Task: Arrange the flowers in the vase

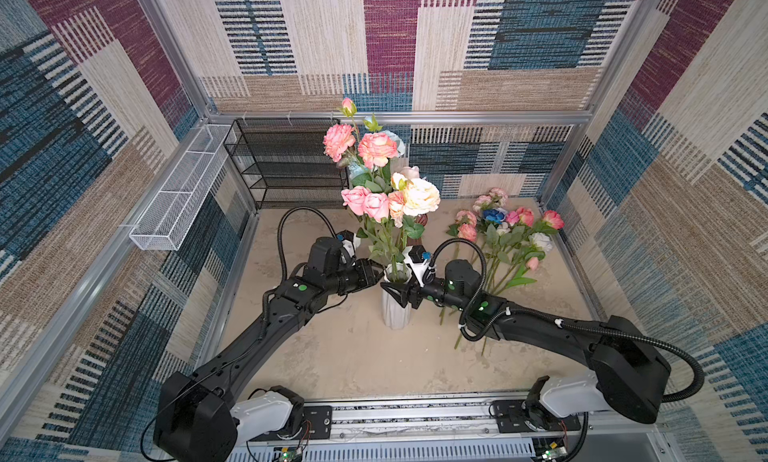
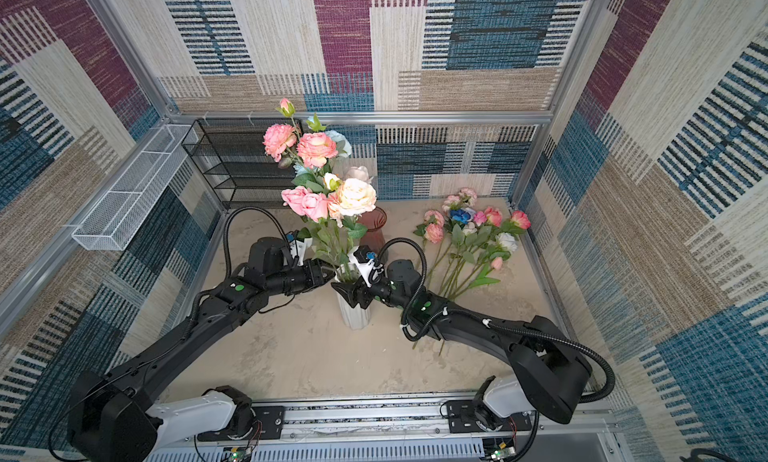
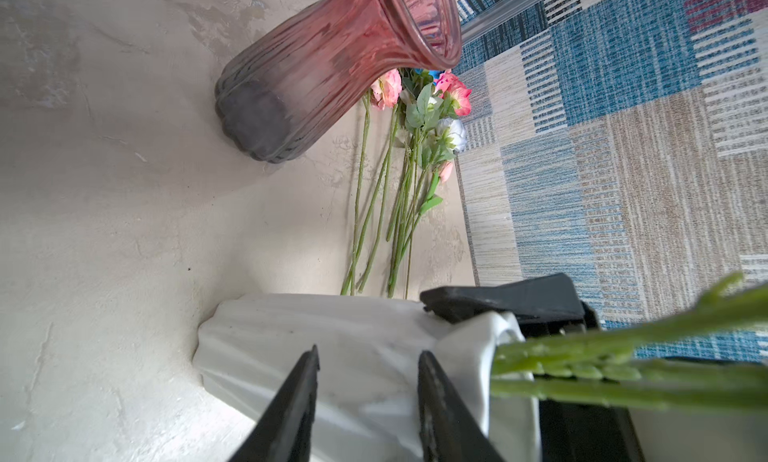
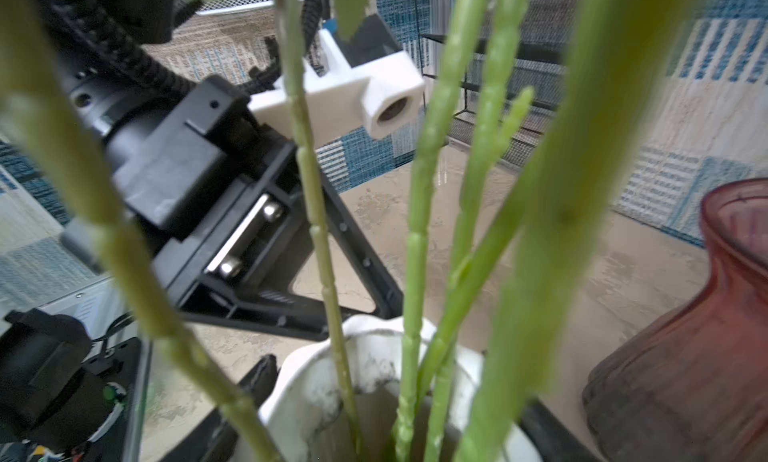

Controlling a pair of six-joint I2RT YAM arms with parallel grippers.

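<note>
While the left gripper (image 1: pixel 380 273) and right gripper (image 1: pixel 395 295) are held apart at the neck of the white vase (image 1: pixel 397 316), where several flowers (image 1: pixel 390 202) stand, it could be toppled if nudged unevenly.

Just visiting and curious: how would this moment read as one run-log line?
white vase: upright, several flowers in; loose flowers: lying at right; left gripper: open, beside vase; right gripper: astride vase neck, grip unclear

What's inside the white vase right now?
Several green rose stems stand in the white vase, their pink, peach and cream heads above it. The vase's bottom and the stem ends are hidden, so nothing else can be confirmed.
</note>
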